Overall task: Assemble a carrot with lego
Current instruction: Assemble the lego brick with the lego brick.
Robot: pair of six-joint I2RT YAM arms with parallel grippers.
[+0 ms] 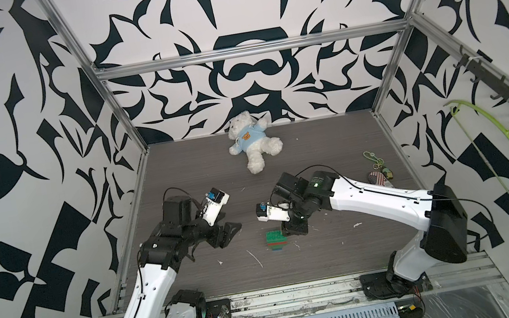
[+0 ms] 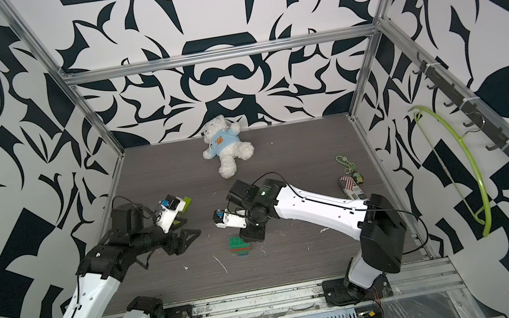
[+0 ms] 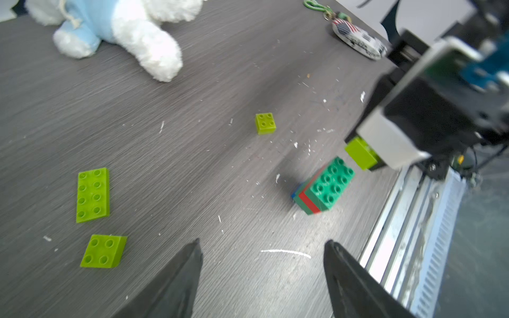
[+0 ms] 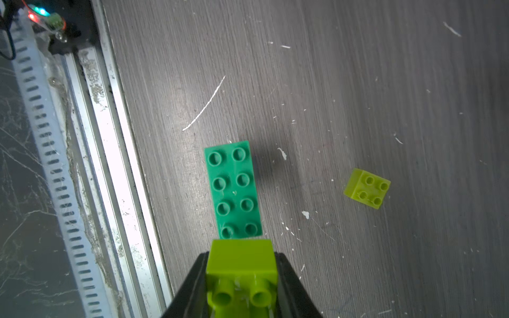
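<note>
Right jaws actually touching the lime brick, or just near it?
Touching. Right wrist view: jaws of the right gripper press against both sides of the lime brick, no gap.

Green-topped brick stack front-centre, lime bricks (image 3: 92, 195) left — teddy bear (image 1: 252, 143) at back

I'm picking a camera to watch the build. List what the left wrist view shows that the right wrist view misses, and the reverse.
Only left wrist: teddy bear, long lime brick, lime square brick near it, the red band of the stack, open left gripper.
Only right wrist: the studs of the held lime brick.
Both: the stack's dark green top, right gripper shut on that brick, small loose lime brick.
</note>
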